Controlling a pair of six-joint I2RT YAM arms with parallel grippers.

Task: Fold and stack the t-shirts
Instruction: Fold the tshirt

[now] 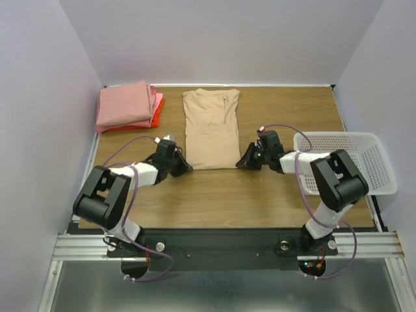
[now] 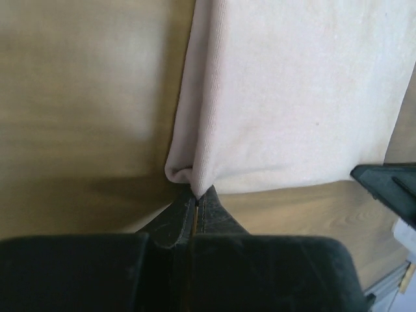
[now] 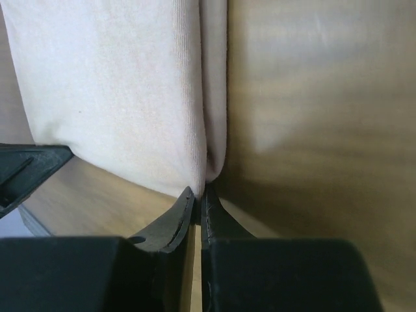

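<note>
Overhead and wrist views of 2 arms at a wooden table (image 1: 214, 195). The tan t-shirt (image 1: 210, 129) lies flat at the middle of the table as a long rectangle, its collar end toward the far wall and its hem toward the arm bases. The left gripper (image 2: 196, 198) meets the near-left corner of the hem; its 2 black fingers are pressed together, and the rolled corner of the cloth is pinched at their tips. The right gripper (image 3: 200, 195) meets the near-right corner in mirror fashion, its fingers likewise clenched, with the folded edge of the tan cloth caught between the tips. In each wrist view the hem runs across the frame toward the opposite gripper, part of which shows at the frame's edge. Both arms reach low and inward over the table, 1 on either side of the shirt. The pink and orange-red t-shirts (image 1: 127, 105) rest as a folded stack at the far-left corner of the table, salmon-pink on top and orange-red showing beneath at the right edge, apart from the tan t-shirt. A white mesh basket (image 1: 374, 162) sits at the table's right edge, beside the right arm.
</note>
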